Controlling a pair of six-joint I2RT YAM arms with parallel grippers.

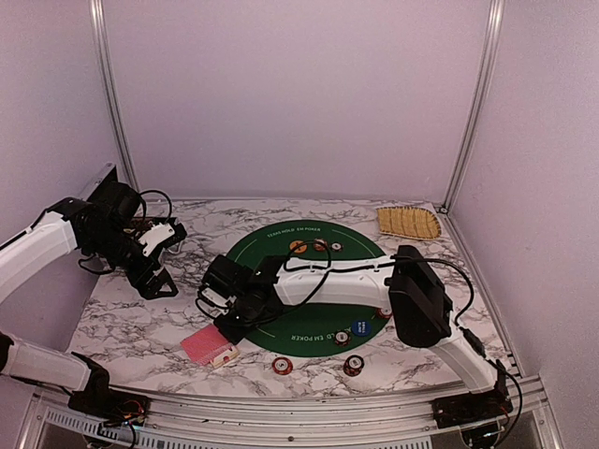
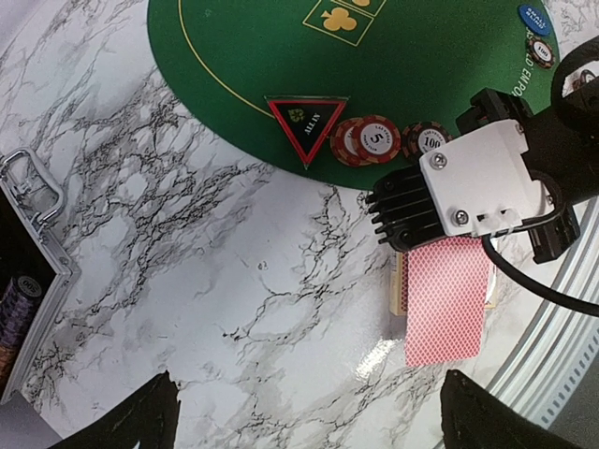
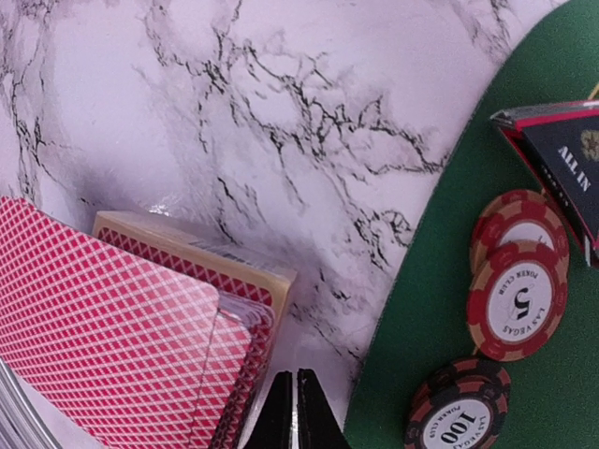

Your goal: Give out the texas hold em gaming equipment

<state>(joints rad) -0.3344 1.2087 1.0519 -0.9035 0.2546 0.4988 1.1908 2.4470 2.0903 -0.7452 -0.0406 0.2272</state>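
At the end of the right arm, the right pincer [image 3: 296,398] has its two dark fingers pressed together with nothing seen between them, pointing down at the marble. Just left of those tips in the right wrist view lies the red-backed deck of cards [image 3: 122,346], flat on the desk [image 3: 234,112]. Its top cards are slid a little askew, so the tan edge of the pile shows. Whether the fingers touch the deck cannot be told. Seen from the left wrist, the pincer's white and black body hangs over the far end of the deck.

On the other side of the tips, on the rim of the green mat [image 3: 435,309], a red 5 chip [image 3: 518,304] overlaps a second red chip. A dark 100 chip [image 3: 463,407] sits close by, and beyond them is the dark triangular ALL IN button [image 3: 566,159]. Farther along the mat's near rim lies a blue round button [image 2: 533,17]. Two more chips [image 1: 283,365] rest on the marble near the desk's front edge, apart from each other, and small round pieces [image 1: 318,245] line the mat's far rim. A straw tray [image 1: 409,223] sits at the far right corner.

The left pincer [image 2: 309,426] hangs well to the left, fingers spread wide and holding nothing, beside an open metal case [image 2: 33,271] with chips inside.
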